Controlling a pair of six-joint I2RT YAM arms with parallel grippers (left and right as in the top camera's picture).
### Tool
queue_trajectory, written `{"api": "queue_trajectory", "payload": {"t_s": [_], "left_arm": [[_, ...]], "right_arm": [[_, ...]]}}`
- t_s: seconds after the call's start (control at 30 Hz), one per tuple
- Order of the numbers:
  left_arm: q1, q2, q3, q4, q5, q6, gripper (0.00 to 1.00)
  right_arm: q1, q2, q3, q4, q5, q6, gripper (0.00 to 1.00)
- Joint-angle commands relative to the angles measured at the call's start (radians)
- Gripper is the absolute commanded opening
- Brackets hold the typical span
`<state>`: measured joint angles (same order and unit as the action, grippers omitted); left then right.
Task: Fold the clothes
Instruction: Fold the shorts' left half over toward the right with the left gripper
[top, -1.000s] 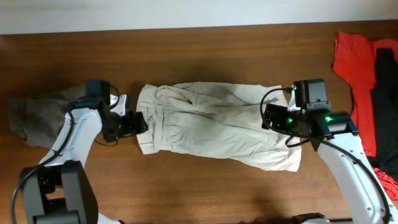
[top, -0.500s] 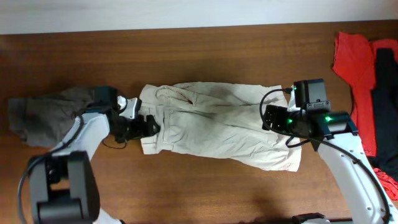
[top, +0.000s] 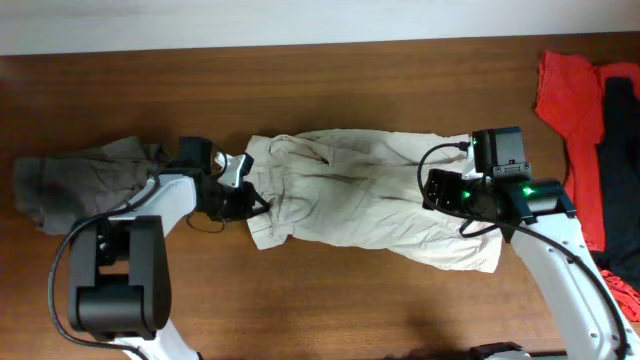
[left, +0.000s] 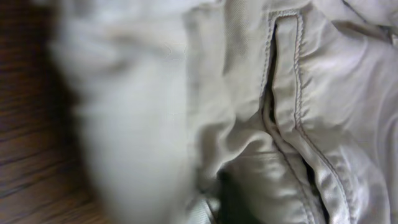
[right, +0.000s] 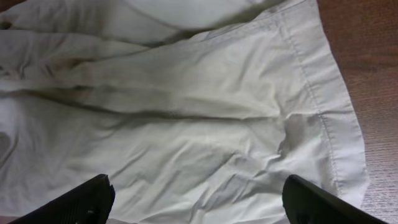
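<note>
The beige shorts (top: 360, 195) lie spread across the middle of the table, waistband to the left and leg hems to the right. My left gripper (top: 245, 200) is at the waistband, which is bunched around it. The left wrist view is filled with blurred beige shorts (left: 298, 93) pressed close to the camera, and the jaws look shut on the cloth. My right gripper (top: 435, 190) hovers over the leg end, open. Its two dark fingertips (right: 87, 199) stand wide apart above the wrinkled shorts (right: 199, 124), gripping nothing.
A gray garment (top: 80, 180) lies crumpled at the table's left edge, just behind my left arm. Red clothes (top: 570, 100) and a black garment (top: 622, 150) are piled at the right edge. Bare wood table (top: 330, 300) shows in front of the shorts.
My left gripper moved right into the waistband and closed. The shorts shifted right and the waistband bunched up. The right arm stayed put.
</note>
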<state>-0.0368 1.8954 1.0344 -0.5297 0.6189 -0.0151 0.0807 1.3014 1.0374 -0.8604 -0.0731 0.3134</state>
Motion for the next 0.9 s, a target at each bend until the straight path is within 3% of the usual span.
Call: {"api": "queue_trajectory", "payload": {"t_s": [0.0, 0.1, 0.33, 0.5, 0.73, 0.87], "left_arm": [[0.013, 0.021, 0.009, -0.034, -0.006, 0.008, 0.01], [0.046, -0.008, 0.070, -0.124, -0.052, 0.008, 0.01], [0.105, -0.161, 0.322, -0.438, -0.324, 0.016, 0.01], [0.072, -0.235, 0.498, -0.579, -0.364, 0.048, 0.01], [-0.158, -0.243, 0.577, -0.668, -0.493, 0.050, 0.01], [-0.348, -0.240, 0.577, -0.659, -0.656, 0.027, 0.01]], "right_arm": [[-0.003, -0.004, 0.006, -0.002, -0.006, -0.003, 0.91], [-0.003, -0.004, 0.006, -0.010, -0.006, -0.003, 0.90], [-0.003, -0.004, 0.006, -0.015, -0.006, -0.003, 0.89], [-0.003, -0.004, 0.006, -0.014, -0.006, -0.003, 0.89], [-0.003, -0.004, 0.006, -0.016, -0.005, 0.019, 0.85], [-0.012, -0.004, 0.006, -0.020, 0.046, 0.148, 0.84]]}}
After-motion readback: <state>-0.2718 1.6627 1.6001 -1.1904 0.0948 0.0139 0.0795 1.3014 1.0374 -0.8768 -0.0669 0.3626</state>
